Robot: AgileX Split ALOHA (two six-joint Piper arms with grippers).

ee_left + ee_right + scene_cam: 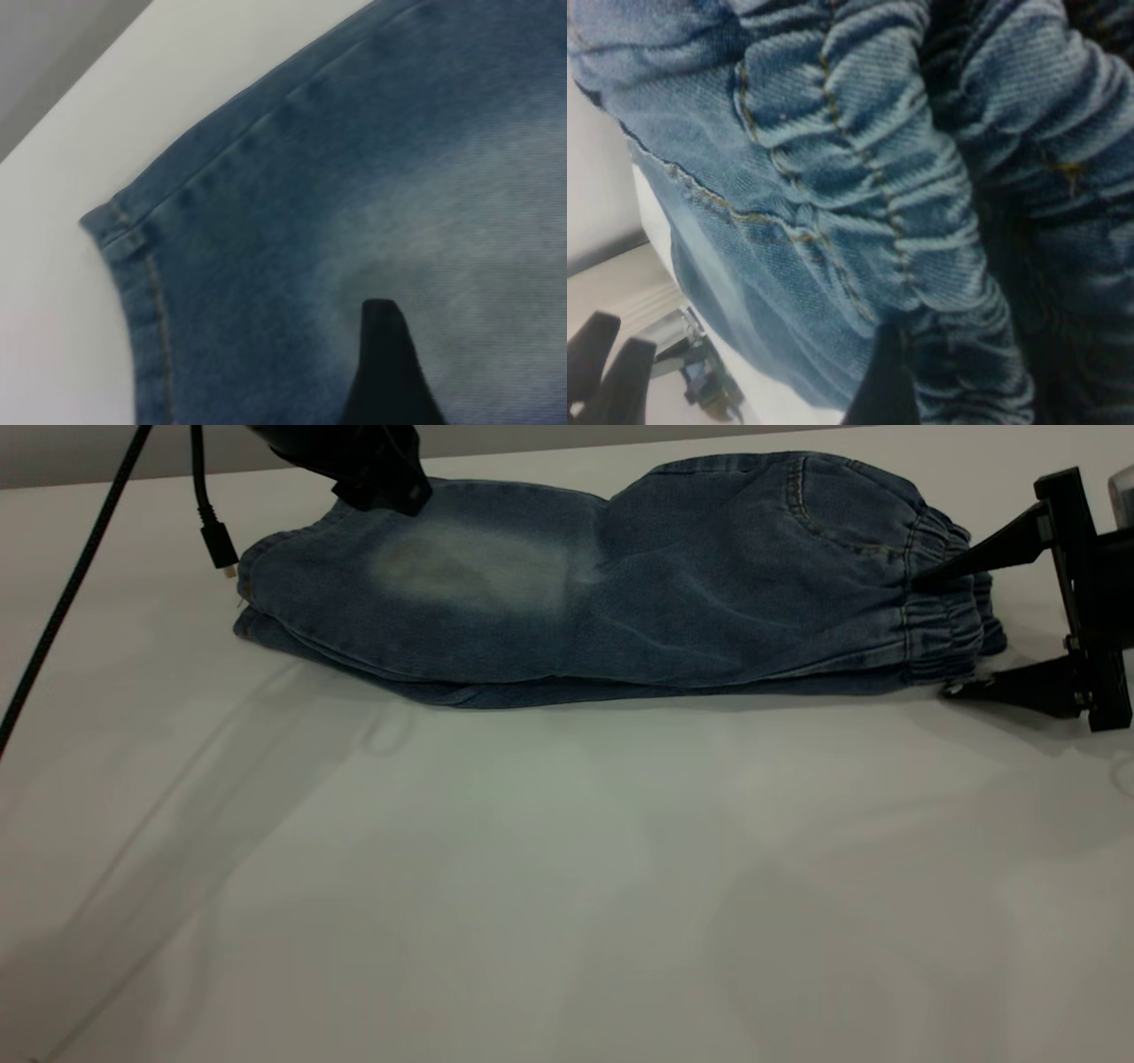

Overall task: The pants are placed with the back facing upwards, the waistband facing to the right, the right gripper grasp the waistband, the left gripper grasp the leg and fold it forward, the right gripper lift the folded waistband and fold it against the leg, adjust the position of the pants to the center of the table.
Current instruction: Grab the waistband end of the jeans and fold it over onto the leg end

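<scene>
The pants (pixel 673 593) lie folded lengthwise across the far part of the white table (pixel 567 886), doubled into two layers. A plain denim side with a faded patch (pixel 469 571) and a stitched pocket (pixel 850 514) faces up. The leg with the print is hidden underneath. The ruched waistband (pixel 943 615) points right. My right gripper (pixel 930 638) is open around it, one finger (pixel 974 558) above and one (pixel 1010 686) low by the table. Close up, the waistband (pixel 921 177) fills the right wrist view beside a finger (pixel 877 381). My left gripper (pixel 381 469) sits over the far edge near the hem (pixel 142 257).
Two black cables hang at the far left, one ending in a plug (pixel 217 545), the other (pixel 71 593) running diagonally. The table's back edge runs just behind the pants. Bare white tabletop stretches across the whole front.
</scene>
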